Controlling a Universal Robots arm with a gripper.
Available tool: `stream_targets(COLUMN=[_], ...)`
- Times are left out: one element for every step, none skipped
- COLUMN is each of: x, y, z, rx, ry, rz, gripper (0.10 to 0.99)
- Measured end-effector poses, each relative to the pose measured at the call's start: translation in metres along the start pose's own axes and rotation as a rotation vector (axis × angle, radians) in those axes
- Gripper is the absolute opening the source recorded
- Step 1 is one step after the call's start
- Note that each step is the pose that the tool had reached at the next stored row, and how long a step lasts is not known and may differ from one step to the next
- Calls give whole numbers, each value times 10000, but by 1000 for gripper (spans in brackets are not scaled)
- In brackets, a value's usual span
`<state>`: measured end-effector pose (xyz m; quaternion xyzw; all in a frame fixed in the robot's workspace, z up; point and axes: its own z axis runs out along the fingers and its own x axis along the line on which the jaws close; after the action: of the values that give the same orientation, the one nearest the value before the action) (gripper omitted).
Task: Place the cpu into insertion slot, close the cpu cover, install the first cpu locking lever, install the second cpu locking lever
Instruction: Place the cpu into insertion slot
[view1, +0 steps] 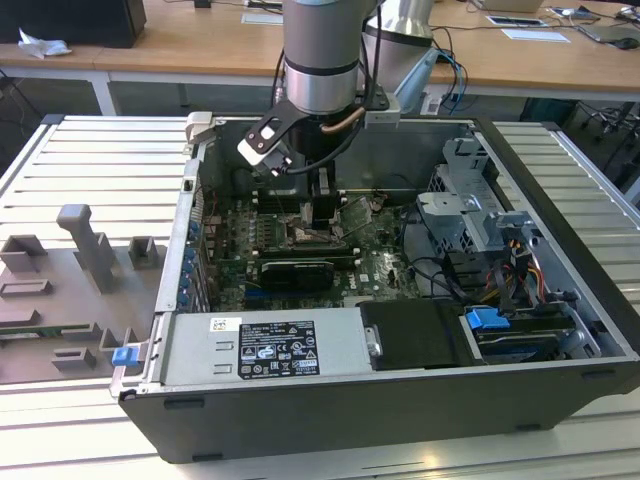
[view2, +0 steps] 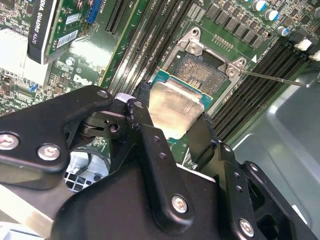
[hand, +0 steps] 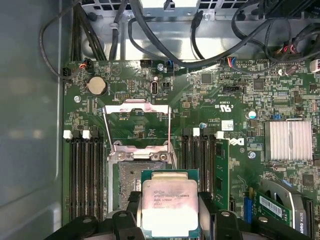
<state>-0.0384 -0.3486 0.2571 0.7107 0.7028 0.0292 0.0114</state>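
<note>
An open computer case (view1: 300, 430) is being entered from above by the arm, and the green motherboard (hand: 200, 100) inside is being seen in both wrist views. The gripper (hand: 169, 210) is being pressed onto the cpu (hand: 169, 200) — one black finger at each opposite edge. The cpu cover (hand: 136, 105) is being shown raised on its hinge, with the insertion slot (hand: 129, 180) exposed. The cpu is being held partly over the slot's edge — not seated.

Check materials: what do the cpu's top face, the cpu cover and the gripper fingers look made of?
cpu: metal lid, pale silver, satin with soft glare; green board edge beneath. cpu cover: thin sheet-metal frame, probably steel, with bright shiny edges. gripper fingers clamping the cpu: matte black, either coated metal or hard plastic; the look leaves it open.
</note>
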Motion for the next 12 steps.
stream_targets(x=[0, 0, 7, 24, 45, 58, 78, 95, 112, 150, 184, 205], y=[0, 0, -1, -2, -3, -3, -4, -5, -6, -8, -10, -13], z=[1, 5, 15, 30, 42, 49, 62, 74, 85, 107, 136, 180], rx=[0, -1, -1, -2, -2, -2, -1, -1, -1, -2, -3, -3], ry=[0, 1, 1, -1, -1, -2, -10, -19, -26, -35, -38, -37], rz=[0, 0, 0, 0, -1, -2, -2, -3, -3, -3, -2, -3], gripper=[541, 541, 541, 541, 541, 541, 541, 541, 541, 541, 541, 541])
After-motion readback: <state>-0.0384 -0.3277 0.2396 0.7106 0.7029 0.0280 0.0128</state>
